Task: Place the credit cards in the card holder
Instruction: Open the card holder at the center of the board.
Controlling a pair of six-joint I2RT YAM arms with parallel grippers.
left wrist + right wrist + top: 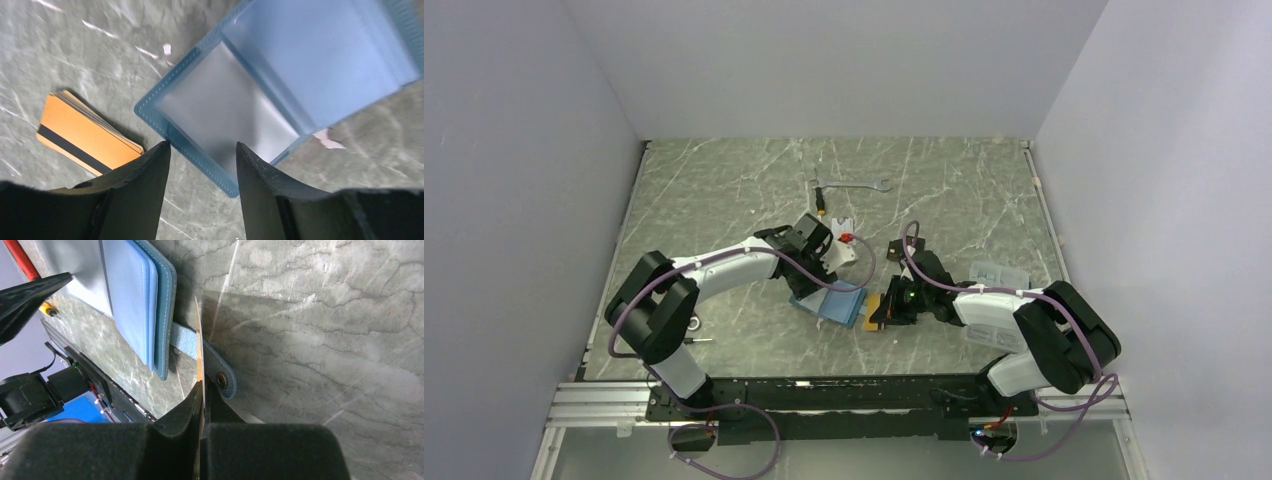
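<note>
Marbled table [724,190]: open card holder [834,305] lies just left of right gripper [202,385].
It clamps one credit card [198,340] edge-on beside the snap tab [212,362]; left gripper [202,147] over holder's corner, jaws apart.

You can read nothing here: the credit cards [85,132] show only a plain black stripe, and print on the clear packet [1000,272] is too small.

A silver wrench [851,187] lies flat on the grey-green marbled tabletop [724,180], near its far edge. Closer in sits a black-and-yellow-handled tool (mostly hidden, its kind unclear). A clear printed packet [999,273] lies well apart, toward the right side.
</note>
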